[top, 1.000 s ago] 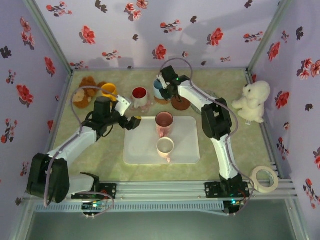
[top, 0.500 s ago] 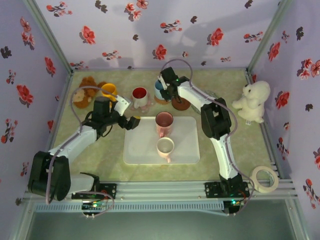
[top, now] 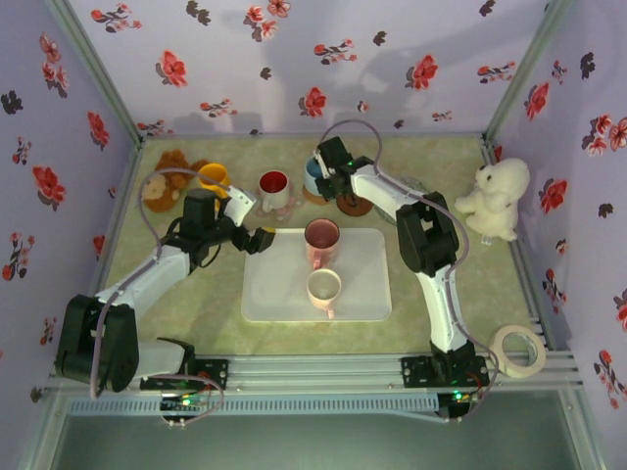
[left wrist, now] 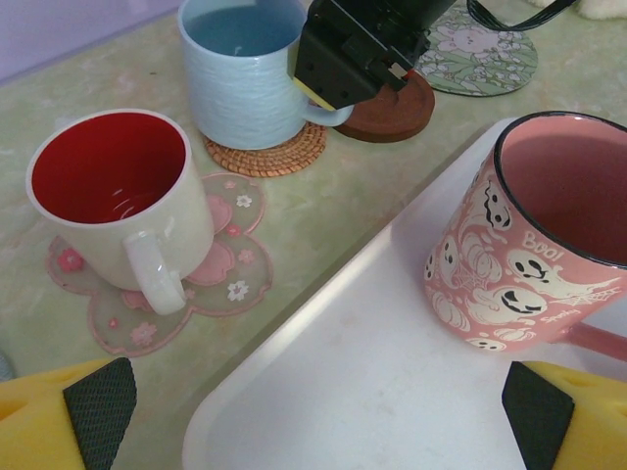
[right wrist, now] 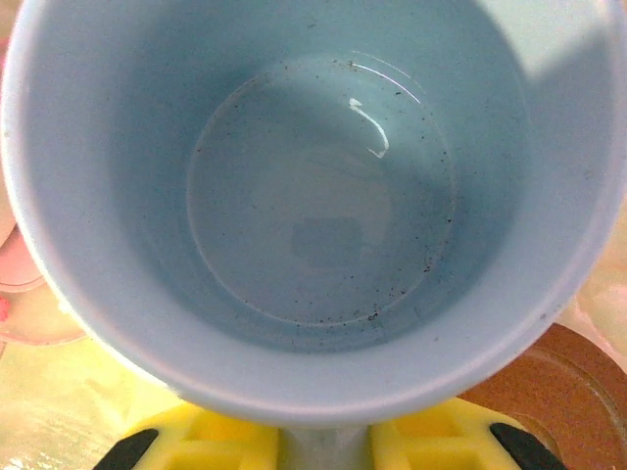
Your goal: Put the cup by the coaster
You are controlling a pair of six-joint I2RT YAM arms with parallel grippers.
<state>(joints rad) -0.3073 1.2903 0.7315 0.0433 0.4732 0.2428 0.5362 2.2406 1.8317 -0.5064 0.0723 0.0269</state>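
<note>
Upright on woven coaster (left wrist: 269,157) sat blue cup (left wrist: 245,83), handle clamped by right gripper (right wrist: 323,446); left gripper (left wrist: 315,406) gaped wide. Risk: skewed release could drag cup off coaster.

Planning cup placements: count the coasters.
4: pink flower coaster under the red-lined mug, woven coaster under the blue mug, brown coaster and floral coaster beside it. Others may be hidden.

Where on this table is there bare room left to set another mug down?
Free: the left half of the tray, beside the pink mug and cream mug; the tabletop between plush lamb and tape roll. Crowded: the back row, where red-lined mug, blue mug and coasters sit close together.
</note>
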